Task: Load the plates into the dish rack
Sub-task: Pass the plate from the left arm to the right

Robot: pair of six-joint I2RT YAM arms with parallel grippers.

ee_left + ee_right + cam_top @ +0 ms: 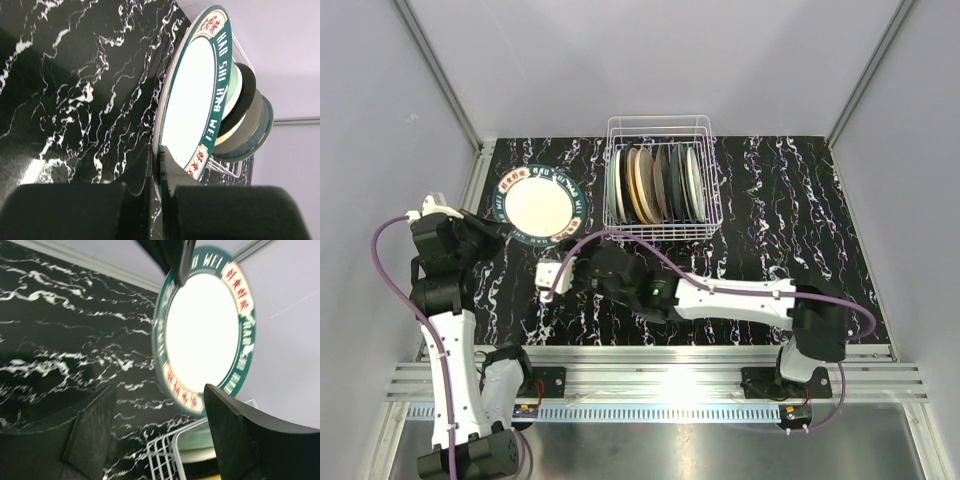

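Observation:
A white plate with a green lettered rim [538, 205] is left of the dish rack [660, 225], held tilted above the table. My left gripper [496, 226] is shut on its near-left rim; in the left wrist view the fingers [172, 172] pinch the plate [192, 100] edge. The white wire rack holds several plates on edge [655, 185], which also show behind the held plate [245, 117]. My right gripper [574, 264] is open and empty, just below the held plate and left of the rack's front corner. In the right wrist view the plate [202, 340] lies beyond the open fingers [227, 425].
The black marbled table [790, 230] extends right of the rack. Pale walls close in the back and sides. The rack's front corner [167, 452] sits close under my right gripper. Purple cables run along both arms.

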